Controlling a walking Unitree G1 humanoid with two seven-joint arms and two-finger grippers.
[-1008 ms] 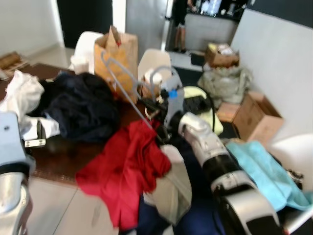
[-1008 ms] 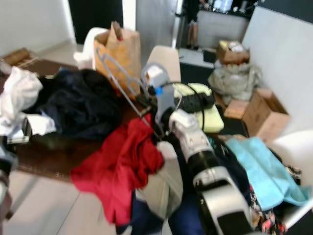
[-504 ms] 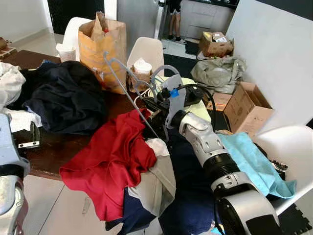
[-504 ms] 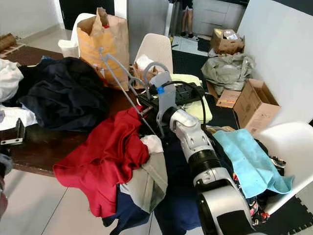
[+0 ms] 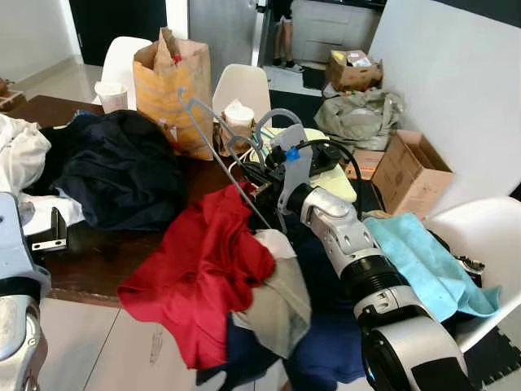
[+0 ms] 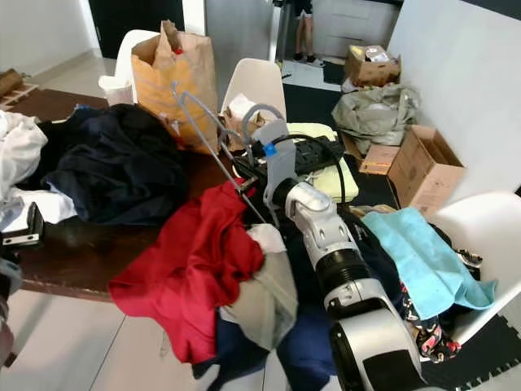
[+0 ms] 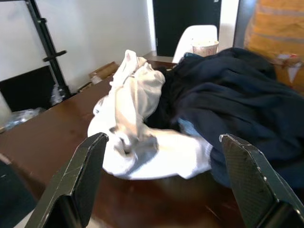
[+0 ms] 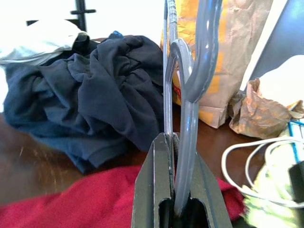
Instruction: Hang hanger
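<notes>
One grey hanger pinched between your right gripper jaws, unchanged since a second ago; only head view shifts. Left gripper jaws spread before white cloth. Hanging not started.

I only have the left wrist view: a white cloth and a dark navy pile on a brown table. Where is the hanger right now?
Observer: The right tool is shut on the grey plastic hanger, over the right part of the dark brown wooden table.
Operator: How is it oriented?
Observer: Tilted, with its far end slanting up towards the orange-brown paper bag.
Operator: Anything beneath it?
Observer: A crumpled red garment lies under its lower end, draped over the table's near edge. I cannot tell whether they are attached.
</notes>
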